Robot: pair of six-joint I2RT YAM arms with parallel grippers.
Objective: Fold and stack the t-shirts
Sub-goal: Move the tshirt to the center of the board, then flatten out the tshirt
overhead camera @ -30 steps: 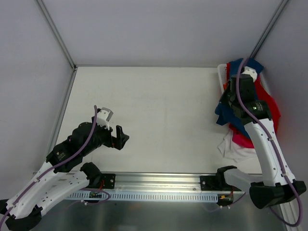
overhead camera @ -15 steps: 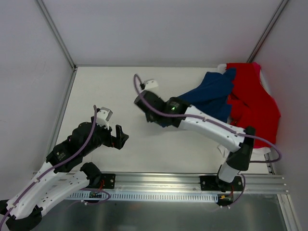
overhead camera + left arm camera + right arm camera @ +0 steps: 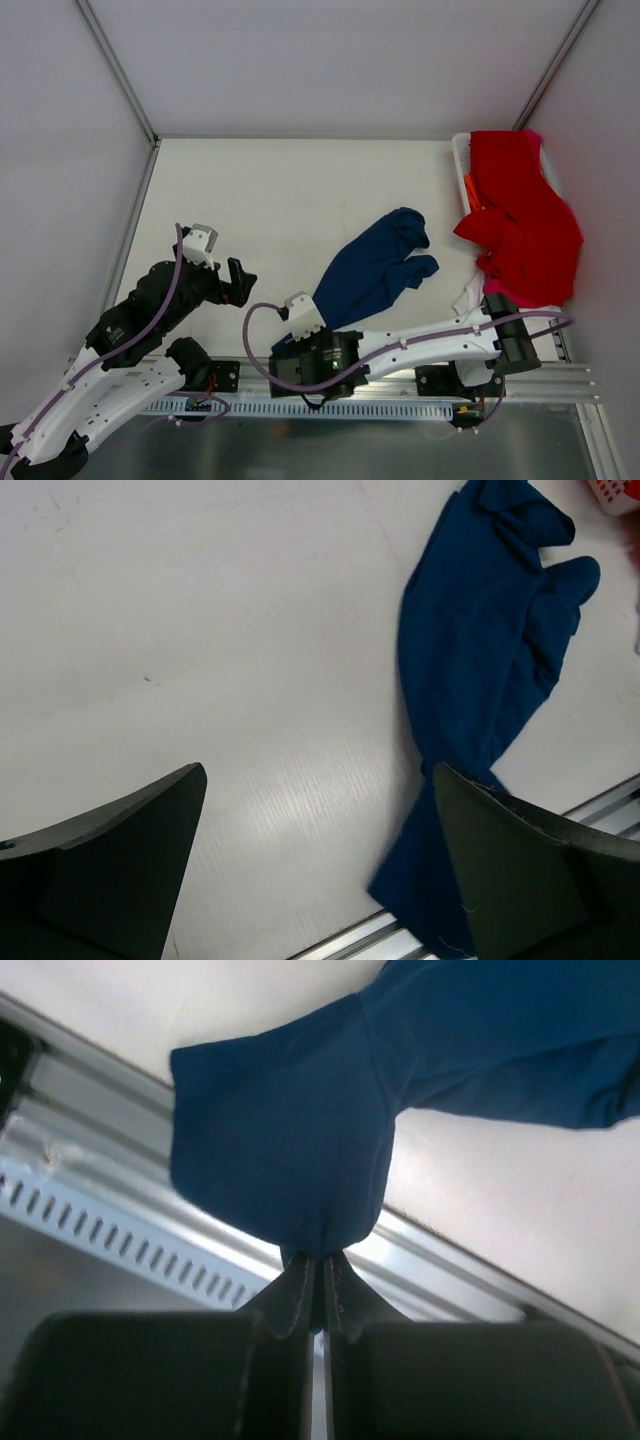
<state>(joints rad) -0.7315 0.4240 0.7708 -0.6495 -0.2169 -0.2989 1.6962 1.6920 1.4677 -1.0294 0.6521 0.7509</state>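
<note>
A navy blue t-shirt (image 3: 375, 270) lies stretched in a crumpled strip from the table's middle to its near edge. My right gripper (image 3: 285, 346) is shut on that near end; in the right wrist view the cloth (image 3: 290, 1150) bunches out of the closed tips (image 3: 322, 1260) above the metal rail. My left gripper (image 3: 243, 280) hangs open at the left, a little left of the shirt's near end, with nothing between its fingers (image 3: 318, 770). Its view shows the navy t-shirt (image 3: 480, 650) to the right. Red (image 3: 525, 220), pink (image 3: 505, 292) and white (image 3: 478, 302) t-shirts are piled at the right.
A white plastic basket (image 3: 460, 150) at the right edge holds the pile of other shirts. An aluminium rail (image 3: 570, 372) runs along the near edge by the arm bases. Grey walls enclose the white table (image 3: 290, 190) at the back and sides.
My right arm swung from the basket across the table to the near edge, dragging the navy t-shirt out of the pile. My left arm shifted slightly, still open.
</note>
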